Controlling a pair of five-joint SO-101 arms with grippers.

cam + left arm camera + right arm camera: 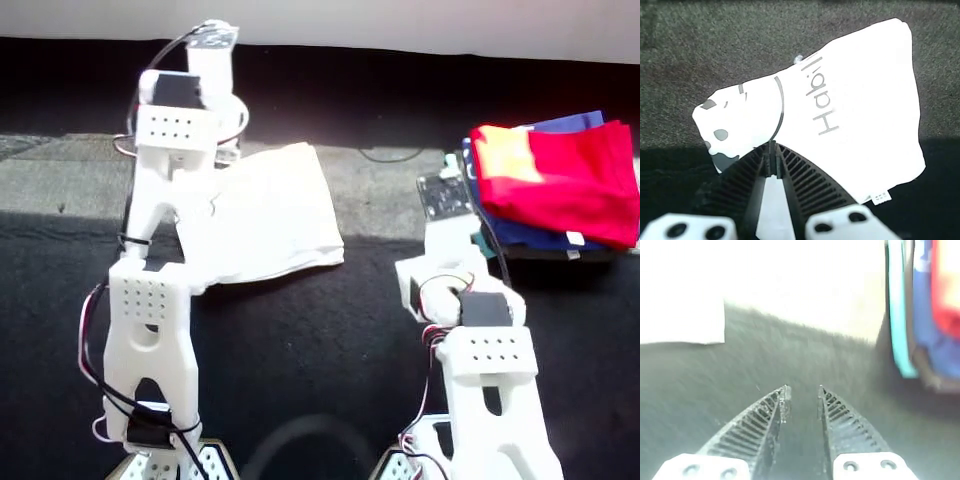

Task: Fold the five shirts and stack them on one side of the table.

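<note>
Lying partly folded on the dark table (300, 350), the white shirt (855, 95) has the left gripper (772, 161) at its edge, fingers pressed together; whether they pinch cloth is unclear. Well apart from the white shirt sits the stack of folded shirts (560, 185), red on top. Between the two, the right gripper (802, 401) hangs empty, fingers slightly parted.

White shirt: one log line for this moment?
white cloth shirt: folded, flat | left gripper: shut at its edge | right gripper: open | stack of folded shirts, red topmost: right side
</note>
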